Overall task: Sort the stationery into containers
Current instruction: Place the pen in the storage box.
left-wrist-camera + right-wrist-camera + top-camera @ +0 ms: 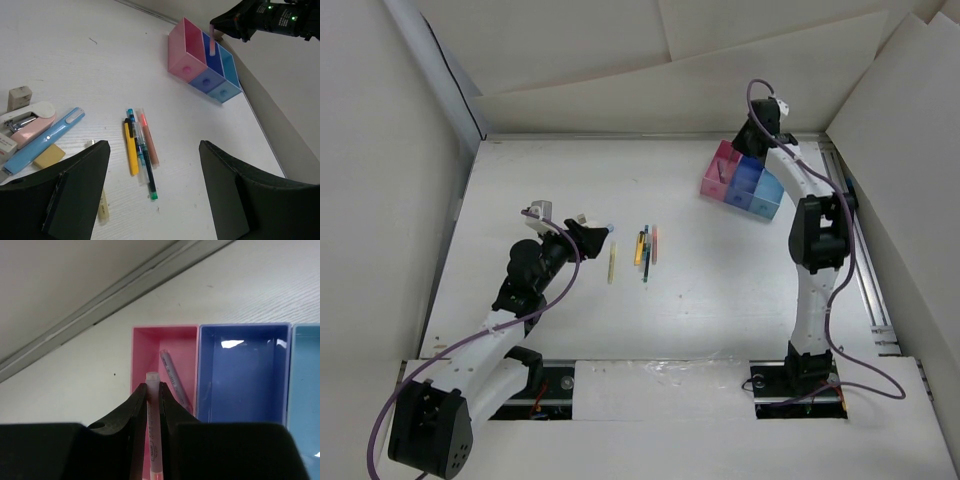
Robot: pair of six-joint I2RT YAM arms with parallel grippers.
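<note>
The tray stands at the back right with pink (718,172), dark blue (745,182) and cyan (767,193) compartments. My right gripper (152,392) is shut on a pale pink pen (152,381) and holds it upright over the pink compartment (145,347). Another pale pen (172,377) lies inside that compartment. My left gripper (152,185) is open and empty, above the table near the loose pens. A yellow box cutter, a blue-capped pen, a dark pen with a teal end (142,155) and an orange-pink pen (148,140) lie side by side. A pale yellow pen (102,205) is partly hidden by my left finger.
A pink and white stapler (27,120), a light-blue pen-shaped thing (45,140) and two erasers (20,95) (48,156) lie left of the pens. White walls enclose the table. A metal rail (865,270) runs along the right edge.
</note>
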